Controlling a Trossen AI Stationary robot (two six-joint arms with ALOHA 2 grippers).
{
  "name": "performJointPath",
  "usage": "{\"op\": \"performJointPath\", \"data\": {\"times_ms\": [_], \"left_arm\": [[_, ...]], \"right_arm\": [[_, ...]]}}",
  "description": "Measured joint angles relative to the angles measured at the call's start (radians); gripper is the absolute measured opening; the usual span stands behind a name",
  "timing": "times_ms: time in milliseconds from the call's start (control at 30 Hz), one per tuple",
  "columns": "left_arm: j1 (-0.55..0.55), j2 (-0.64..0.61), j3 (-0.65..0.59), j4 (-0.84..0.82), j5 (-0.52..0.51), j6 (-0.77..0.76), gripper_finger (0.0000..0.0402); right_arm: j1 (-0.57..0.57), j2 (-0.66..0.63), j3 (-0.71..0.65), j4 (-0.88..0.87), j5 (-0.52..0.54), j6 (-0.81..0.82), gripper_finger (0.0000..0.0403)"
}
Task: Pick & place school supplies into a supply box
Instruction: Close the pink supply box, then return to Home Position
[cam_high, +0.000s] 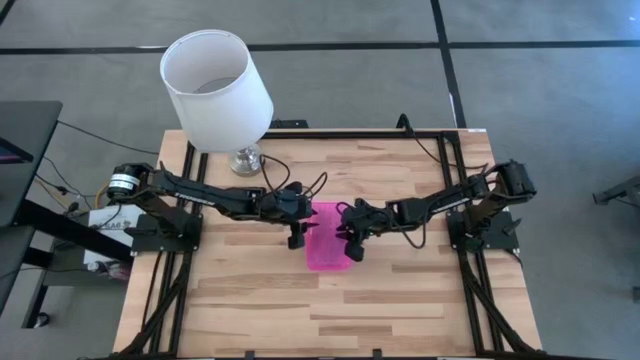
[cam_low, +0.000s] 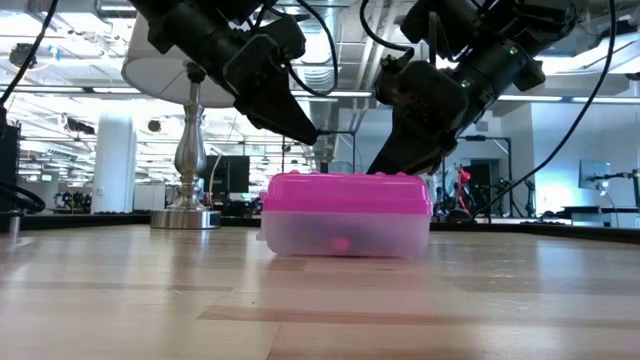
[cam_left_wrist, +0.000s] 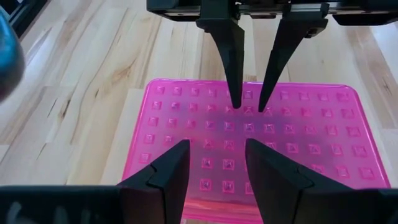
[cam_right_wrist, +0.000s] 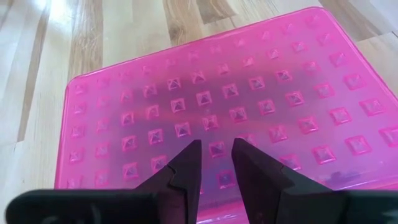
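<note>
Box (cam_high: 329, 238) with pink lid shut, mid counter (cam_high: 400, 310), left end effector (cam_high: 296, 238) at its left edge, fingers narrowly apart, empty, right end effector (cam_high: 352, 245) at its right edge, narrower gap, empty, lamp (cam_high: 215, 90) far left.

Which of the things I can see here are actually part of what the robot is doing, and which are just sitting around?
Part of the job:
- pink-lidded supply box, closed, mid-table
- left gripper, open, empty, at the box's left edge
- right gripper, empty, fingers slightly apart, at the box's right edge

Just there:
- white lamp, at the table's far left
- wooden table

No loose pens or scissors are visible.
</note>
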Motion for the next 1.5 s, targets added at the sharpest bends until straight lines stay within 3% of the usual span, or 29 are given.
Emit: {"op": "performJointPath", "data": {"times_ms": [833,1033,1133,1333,1500], "left_arm": [[-0.001,0.0,0.001,-0.014,0.002,-0.017,0.0151],[-0.003,-0.025,0.033,0.053,0.118,-0.048,0.0151],[-0.003,-0.047,0.108,0.056,0.108,-0.055,0.0151],[-0.002,-0.1,0.296,-0.152,-0.018,-0.045,0.0151],[-0.002,-0.153,0.377,-0.373,-0.027,0.024,0.0151]], "right_arm": [[0.001,-0.108,-0.002,-0.034,0.0,-0.017,0.0091],[0.008,-0.185,0.023,0.04,-0.023,-0.068,0.0091],[0.001,-0.253,0.057,0.045,-0.025,-0.119,0.0091],[-0.025,-0.414,0.098,0.031,0.004,-0.161,0.0091],[-0.041,-0.572,0.101,-0.089,0.011,-0.165,0.0091]]}}
